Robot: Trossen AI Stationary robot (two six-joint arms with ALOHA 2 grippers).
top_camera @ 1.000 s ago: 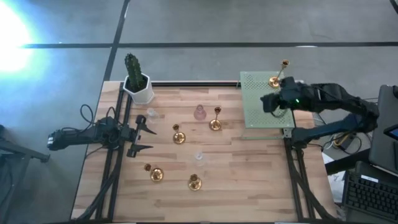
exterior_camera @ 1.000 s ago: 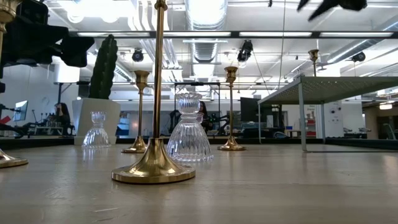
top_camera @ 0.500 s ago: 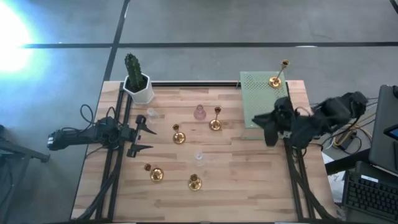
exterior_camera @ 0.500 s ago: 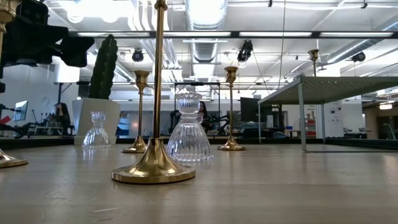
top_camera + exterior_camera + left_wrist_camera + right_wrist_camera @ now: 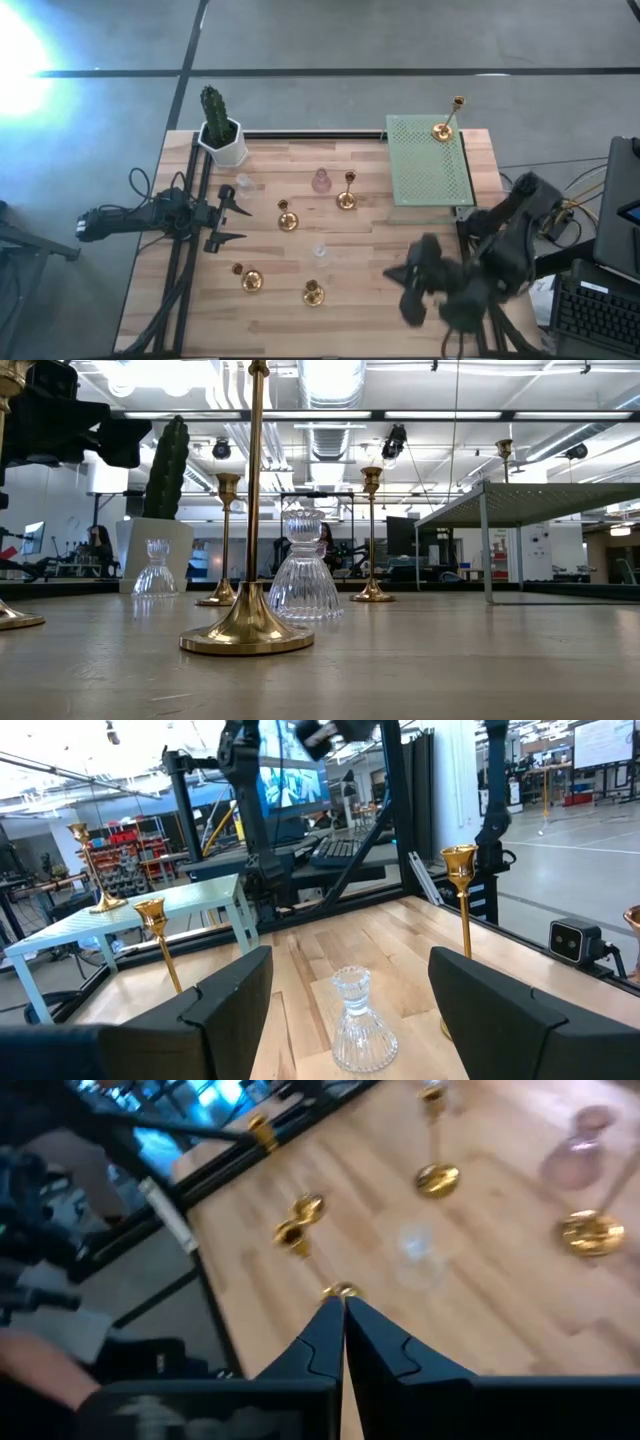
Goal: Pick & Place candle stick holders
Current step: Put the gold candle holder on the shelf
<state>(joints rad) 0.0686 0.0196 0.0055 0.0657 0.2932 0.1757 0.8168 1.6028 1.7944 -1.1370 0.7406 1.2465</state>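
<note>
Several gold candle stick holders stand on their round bases on the wooden table: (image 5: pixel 345 200), (image 5: pixel 287 220), (image 5: pixel 250 281), (image 5: pixel 313 293). One more gold holder (image 5: pixel 441 130) stands on the green stand (image 5: pixel 430 170). A pink glass holder (image 5: pixel 321 181) and clear glass holders (image 5: pixel 243 183), (image 5: pixel 319 250) stand among them. My right gripper (image 5: pixel 408 290) hovers above the table's near right part, shut with nothing between its fingers (image 5: pixel 343 1315). My left gripper (image 5: pixel 235 215) waits open at the left edge, with a clear holder (image 5: pixel 362 1020) farther off in front of it.
A white pot with a green cactus (image 5: pixel 220 135) stands at the far left corner. The green perforated stand fills the far right corner. Dark frame rails run along the table's left and right edges. Bare wood (image 5: pixel 400 240) lies between the holders and the right edge.
My right gripper has swung from above the green stand toward the table's near edge, staying high above the table, and now hangs over the near right part. The gold holder on the stand has stayed in place.
</note>
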